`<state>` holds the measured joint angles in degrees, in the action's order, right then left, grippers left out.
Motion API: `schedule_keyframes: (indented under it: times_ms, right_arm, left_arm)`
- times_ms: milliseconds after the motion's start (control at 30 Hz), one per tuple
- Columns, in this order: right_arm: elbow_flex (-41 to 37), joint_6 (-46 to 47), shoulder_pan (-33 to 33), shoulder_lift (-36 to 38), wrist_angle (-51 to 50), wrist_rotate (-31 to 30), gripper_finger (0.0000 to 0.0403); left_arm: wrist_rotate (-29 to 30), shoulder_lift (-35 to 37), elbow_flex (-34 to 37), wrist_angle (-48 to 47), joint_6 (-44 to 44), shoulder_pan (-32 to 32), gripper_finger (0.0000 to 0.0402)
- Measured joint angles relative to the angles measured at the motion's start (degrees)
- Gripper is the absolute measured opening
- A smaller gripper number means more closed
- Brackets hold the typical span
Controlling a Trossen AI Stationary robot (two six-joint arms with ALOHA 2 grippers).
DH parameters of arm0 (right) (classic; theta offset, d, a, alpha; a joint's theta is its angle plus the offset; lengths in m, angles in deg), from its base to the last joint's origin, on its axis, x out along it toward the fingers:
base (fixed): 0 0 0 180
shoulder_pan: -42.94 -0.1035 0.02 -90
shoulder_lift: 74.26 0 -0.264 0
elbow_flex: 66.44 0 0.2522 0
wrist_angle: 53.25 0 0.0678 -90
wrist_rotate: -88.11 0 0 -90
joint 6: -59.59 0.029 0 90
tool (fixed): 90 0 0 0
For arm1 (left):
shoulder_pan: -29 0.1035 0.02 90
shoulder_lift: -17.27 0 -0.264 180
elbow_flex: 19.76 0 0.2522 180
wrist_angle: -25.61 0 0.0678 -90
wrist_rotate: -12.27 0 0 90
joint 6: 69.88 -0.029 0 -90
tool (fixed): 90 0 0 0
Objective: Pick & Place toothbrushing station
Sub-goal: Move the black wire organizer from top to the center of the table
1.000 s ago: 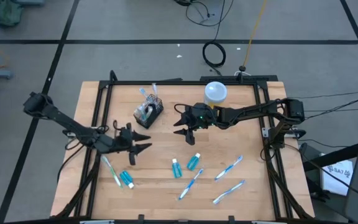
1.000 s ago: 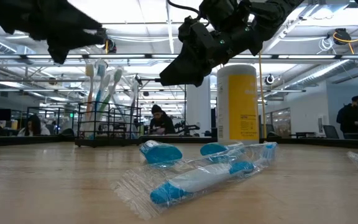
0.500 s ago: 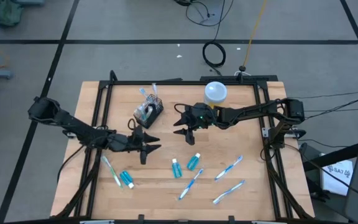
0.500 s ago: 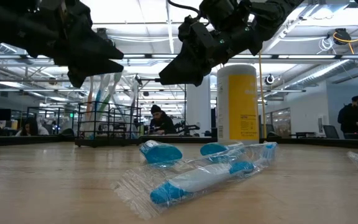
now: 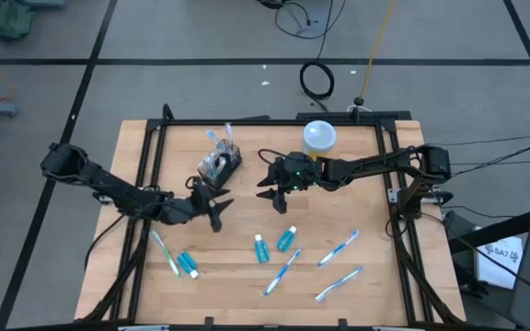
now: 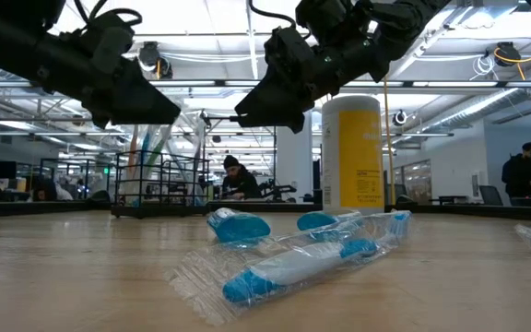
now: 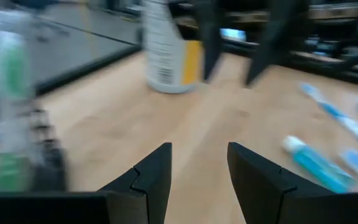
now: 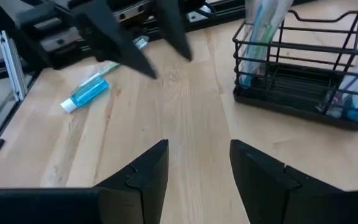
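The black wire basket [image 5: 220, 163] stands far-left of the table's middle with several toothbrushes upright in it; it also shows in the right wrist view [image 8: 303, 74]. Wrapped blue-and-white toothbrushes [image 5: 283, 272] [image 5: 339, 246] [image 5: 165, 255] and teal tubes [image 5: 260, 248] [image 5: 287, 239] [image 5: 188, 265] lie flat on the near half. My left gripper [image 5: 217, 210] [image 7: 199, 163] hangs open and empty above the table, just near of the basket. My right gripper [image 5: 272, 195] [image 8: 199, 155] hangs open and empty right of the basket.
A tall white-and-yellow canister [image 5: 318, 136] [image 6: 351, 152] stands at the far side, right of the basket. A black frame [image 5: 145, 184] runs around the wooden table. Bare wood lies between the two grippers. People sit in the room behind [image 6: 236, 177].
My left gripper has gone toward the table's right edge, then a little toward the far edge and the basket, turning as it went. It stays open and empty. My right gripper and the things on the table have kept still.
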<state>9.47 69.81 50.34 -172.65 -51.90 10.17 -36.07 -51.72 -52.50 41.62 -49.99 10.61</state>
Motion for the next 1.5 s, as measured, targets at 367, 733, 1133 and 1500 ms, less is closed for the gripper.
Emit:
schedule_keyframes:
  times_ms: [367,733,1133,1500]
  right_arm:
    - [0.0,1.1,0.0,0.0,-0.4,-0.2,0.0167]
    - [0.0,0.7,0.0,0.0,-0.2,-0.3,0.0167]
    - [0.0,0.7,0.0,0.0,-0.3,-0.3,0.0167]
    - [0.0,0.7,0.0,0.0,-1.3,-0.2,0.0167]
  left_arm:
    - [6.5,0.0,-0.4,0.3,-3.3,0.5,0.0161]
    - [-2.3,-1.1,-22.5,-31.8,-6.5,6.4,0.0161]
    - [-16.8,-10.1,-40.5,-53.1,-5.3,13.0,0.0161]
    - [-7.2,-16.3,-41.2,-56.7,4.2,20.4,0.0161]
